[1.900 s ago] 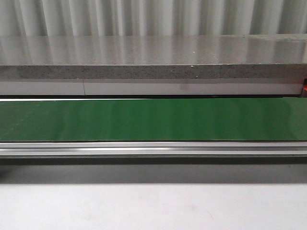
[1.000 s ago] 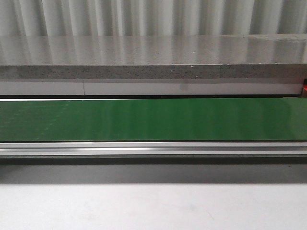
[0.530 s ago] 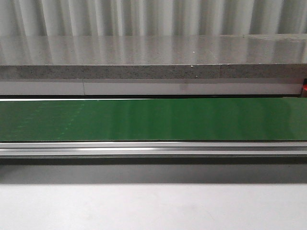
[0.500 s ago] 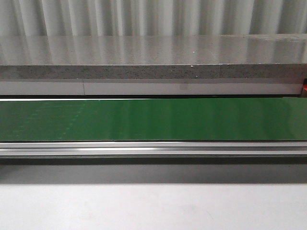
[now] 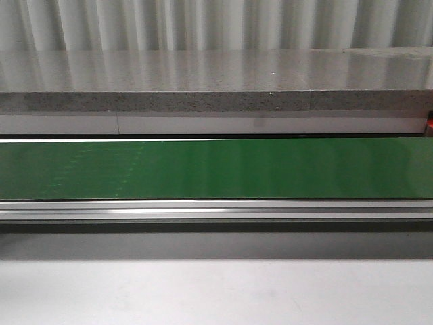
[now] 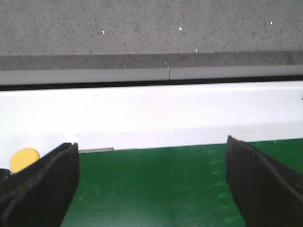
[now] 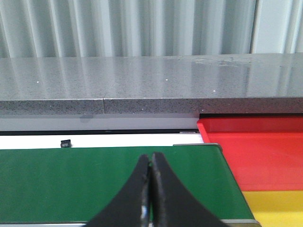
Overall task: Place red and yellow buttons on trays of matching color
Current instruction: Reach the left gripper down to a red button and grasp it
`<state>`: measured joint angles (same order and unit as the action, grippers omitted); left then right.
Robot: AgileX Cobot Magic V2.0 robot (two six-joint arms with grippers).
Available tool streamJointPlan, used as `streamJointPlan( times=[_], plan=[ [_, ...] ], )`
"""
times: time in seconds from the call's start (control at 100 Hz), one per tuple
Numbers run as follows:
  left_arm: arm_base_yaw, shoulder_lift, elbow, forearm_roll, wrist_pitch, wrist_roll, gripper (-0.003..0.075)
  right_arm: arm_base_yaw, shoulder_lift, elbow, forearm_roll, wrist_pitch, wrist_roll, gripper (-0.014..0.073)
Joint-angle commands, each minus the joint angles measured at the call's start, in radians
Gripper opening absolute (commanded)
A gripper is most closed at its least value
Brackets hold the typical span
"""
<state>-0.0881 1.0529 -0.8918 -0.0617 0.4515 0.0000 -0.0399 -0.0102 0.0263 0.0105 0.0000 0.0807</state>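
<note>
Front view: just the green belt [image 5: 216,169] running across, bare, below a grey ledge [image 5: 216,101]. Left wrist: the left tool [image 6: 151,189] gapes wide over the belt, a yellow button [image 6: 23,159] by its finger at the belt's edge. Right wrist: the right tool [image 7: 150,189] is pinched closed on nothing, red tray [image 7: 255,156] and yellow tray [image 7: 279,205] just beyond the belt's end.

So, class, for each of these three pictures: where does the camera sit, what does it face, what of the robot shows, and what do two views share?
Front view: looks forward over the table at the green conveyor belt and grey counter; no part of the robot shows.
Left wrist view: sits above the left tool, fingers wide apart over the belt; a yellow button lies by one finger.
Right wrist view: sits behind the right tool, fingers together, facing the belt, the red tray and the yellow tray.
Shared: all three show the belt.
</note>
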Motion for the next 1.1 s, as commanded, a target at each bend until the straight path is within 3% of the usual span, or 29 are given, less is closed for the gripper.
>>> streamJointPlan(
  times=[0.0,0.18,0.53,0.81,1.09],
  plan=[
    [0.027,0.055,-0.113,-0.002,0.087,-0.065,0.0606,-0.005,-0.016,0.003,-0.01,-0.084,0.002,-0.0066],
    [0.134,0.175,-0.217,-0.002,0.306,-0.129,0.0606,-0.005,-0.016,0.003,-0.01,-0.084,0.002,-0.0066],
    [0.402,0.327,-0.246,-0.006,0.548,-0.227,0.0606,-0.005,-0.016,0.003,-0.01,-0.084,0.002,-0.0066],
    [0.577,0.43,-0.269,-0.011,0.607,-0.247,0.0606,-0.005,-0.016,0.003,-0.01,-0.084,0.002,-0.0066],
    [0.648,0.548,-0.398,0.002,0.662,-0.24,0.0594,-0.005,-0.016,0.003,-0.01,-0.084,0.002,-0.0066]
  ],
)
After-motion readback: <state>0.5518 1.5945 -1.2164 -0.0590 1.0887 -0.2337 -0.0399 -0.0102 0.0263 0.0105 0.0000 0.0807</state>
